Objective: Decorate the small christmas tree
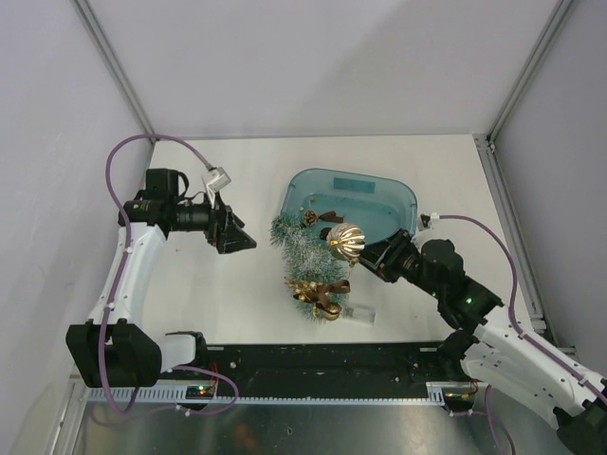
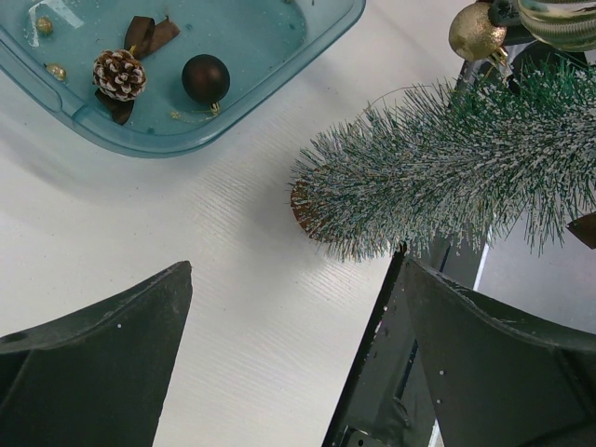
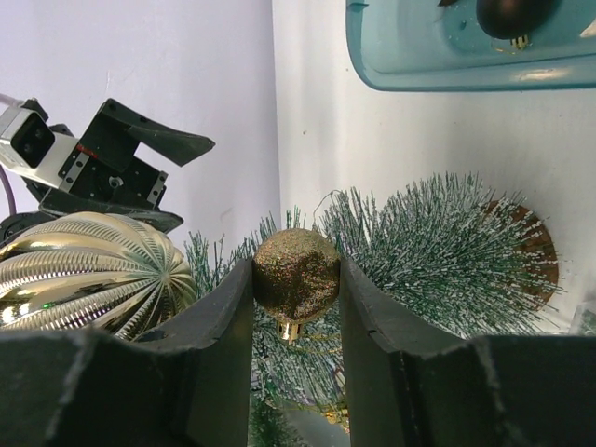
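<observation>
Frosted bristle, dark green dusted with white, was noted on the small christmas tree (image 1: 302, 254), which was stood upright on the white table (image 1: 237, 303) just in front of the teal tub (image 1: 370, 201). In the top view its long axis ran diagonally. The round wood-slice base (image 2: 303, 209) was set on the table and the tip pointed up, where a cluster of gold and brown trimmings (image 1: 318, 296) was bunched. The right gripper (image 1: 372, 254) was found just beside the tree on its right flank, about midway along its length. It was clamped on a small gold glitter ball (image 3: 296, 272), pinched between the two black pads with branches close behind. The tree was therefore judged to lie directly ahead of that pincer, so that only a short push across the axis would be needed to lodge the ball. A larger ribbed gold bauble (image 1: 346, 242) was seen close against the same gripper; whether it was hung on the tree could not be told. The left gripper (image 1: 239, 234) was held fully spread and empty, apart from the tree on its right side, aimed toward the base end. A scaly pine cone (image 2: 118, 74) with a brown ribbon and a smooth dark brown ball (image 2: 206, 78) were recorded lying in the tub.
</observation>
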Available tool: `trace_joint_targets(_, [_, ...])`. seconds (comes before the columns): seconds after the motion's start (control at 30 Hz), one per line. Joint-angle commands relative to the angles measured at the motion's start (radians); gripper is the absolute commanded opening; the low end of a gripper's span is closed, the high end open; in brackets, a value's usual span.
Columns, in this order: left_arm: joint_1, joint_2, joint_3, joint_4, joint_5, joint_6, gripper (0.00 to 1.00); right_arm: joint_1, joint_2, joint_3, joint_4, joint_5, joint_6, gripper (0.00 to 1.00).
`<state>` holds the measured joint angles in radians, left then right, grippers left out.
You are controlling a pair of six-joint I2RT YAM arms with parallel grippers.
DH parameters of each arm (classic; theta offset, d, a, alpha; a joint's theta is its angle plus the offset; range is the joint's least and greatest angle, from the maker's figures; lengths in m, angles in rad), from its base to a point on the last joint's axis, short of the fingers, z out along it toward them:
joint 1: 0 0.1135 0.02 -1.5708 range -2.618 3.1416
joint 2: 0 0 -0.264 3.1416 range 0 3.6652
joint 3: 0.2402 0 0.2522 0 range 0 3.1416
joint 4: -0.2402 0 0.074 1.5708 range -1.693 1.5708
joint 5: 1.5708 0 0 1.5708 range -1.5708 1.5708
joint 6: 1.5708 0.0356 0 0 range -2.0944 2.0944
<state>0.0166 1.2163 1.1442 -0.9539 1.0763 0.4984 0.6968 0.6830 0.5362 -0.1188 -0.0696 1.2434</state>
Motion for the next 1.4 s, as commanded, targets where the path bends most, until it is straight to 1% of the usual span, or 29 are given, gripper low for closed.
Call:
trace_joint_targets(0.0, [-0.007, -0.004, -0.003, -0.001, 0.011, 0.019, 1.0, -0.008, 0.01, -0.003, 0.081, -0.039, -0.019, 0.12])
trace_joint_targets(0.67, [-0.007, 0.003, 0.006, -0.002, 0.01, 0.017, 1.0, -0.045, 0.08, -0.003, 0.167, -0.119, -0.023, 0.11])
trace_joint_targets(0.97, [-0.007, 0.007, 0.005, 0.0, 0.013, 0.021, 1.0, -0.043, 0.085, -0.003, 0.146, -0.13, -0.026, 0.11])
trace_joint_targets(1.2, [-0.007, 0.006, 0.002, 0.0, 0.015, 0.022, 1.0, -0.047, 0.057, -0.002, 0.074, -0.137, -0.05, 0.1])
trace_joint_targets(1.37, [-0.007, 0.005, 0.002, -0.001, 0.018, 0.02, 1.0, -0.05, 0.055, -0.001, 0.059, -0.148, -0.062, 0.09])
